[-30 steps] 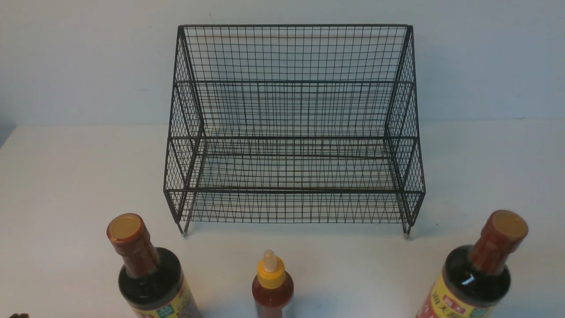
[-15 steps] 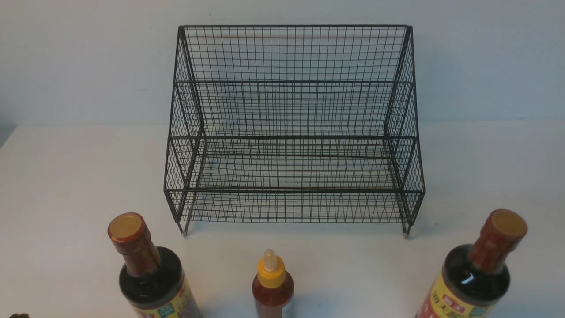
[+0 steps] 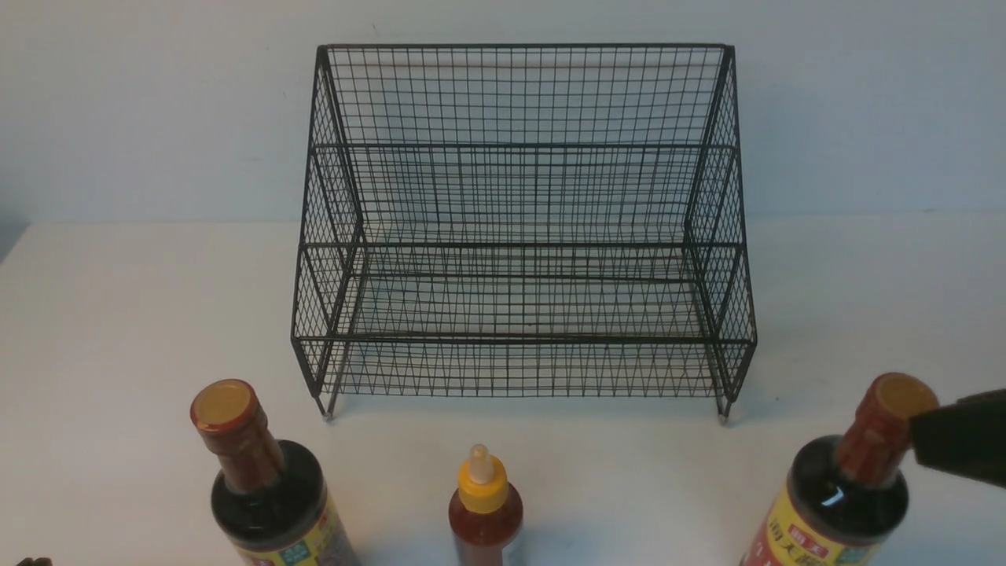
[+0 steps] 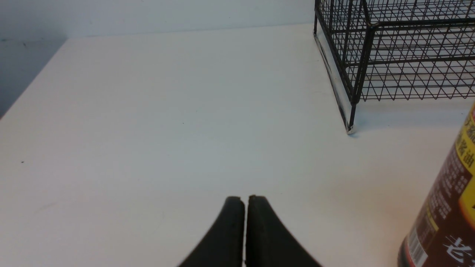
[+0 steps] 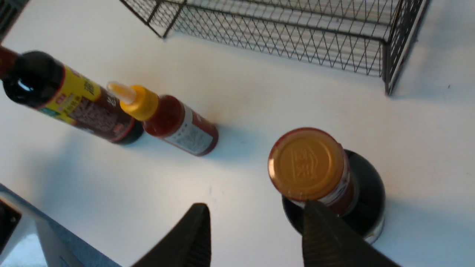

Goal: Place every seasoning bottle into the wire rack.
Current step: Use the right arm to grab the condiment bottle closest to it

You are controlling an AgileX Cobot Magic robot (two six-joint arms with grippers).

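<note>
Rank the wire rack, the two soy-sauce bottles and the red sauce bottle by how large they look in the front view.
1. wire rack, by far the largest.
2. left soy-sauce bottle and right soy-sauce bottle: alike, both cut off by the frame's edge, so not ranked.
3. red sauce bottle, smallest.

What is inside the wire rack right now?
Nothing shows on either tier of the wire rack; its open mesh hides little. The left soy bottle, red sauce bottle and right soy bottle stand on the table before it.
</note>
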